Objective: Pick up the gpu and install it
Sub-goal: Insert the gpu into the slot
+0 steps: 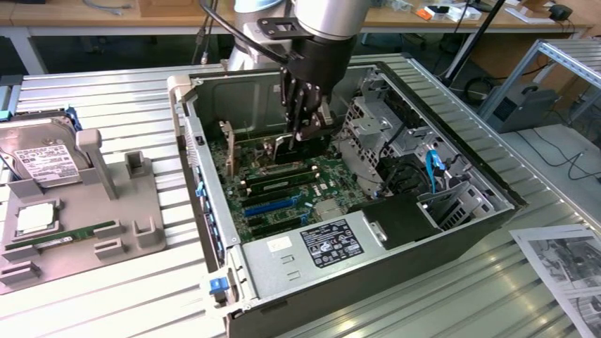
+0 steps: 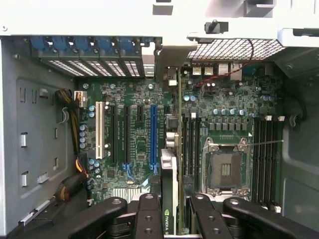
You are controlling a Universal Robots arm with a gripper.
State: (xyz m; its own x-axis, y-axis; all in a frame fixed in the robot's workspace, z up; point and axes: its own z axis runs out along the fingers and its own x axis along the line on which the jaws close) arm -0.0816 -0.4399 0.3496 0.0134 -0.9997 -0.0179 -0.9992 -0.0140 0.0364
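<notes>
The gpu [image 2: 169, 199] is a dark card seen edge-on, with a green logo on its edge and a silver bracket end [image 2: 172, 79] toward the case's rear wall. My gripper [image 2: 172, 221] is shut on it, one black finger on each side. The card hangs upright inside the open computer case [image 1: 202, 162], just above the green motherboard [image 2: 129, 164], beside the long blue slot [image 2: 153, 134] and the memory slots [image 2: 189, 144]. In the exterior view my gripper [image 1: 308, 134] reaches down into the case's middle with the gpu [image 1: 302, 148] under it.
A grey fixture tray [image 1: 141, 232] on the exterior view's left holds a hard drive [image 1: 42, 158], a processor [image 1: 36, 218] and a green memory stick [image 1: 66, 236]. Inside the case are the power supply [image 1: 319, 246], a drive cage [image 1: 376, 127] and an empty processor socket [image 2: 225, 169]. Printed sheets [image 1: 564, 267] lie at the right.
</notes>
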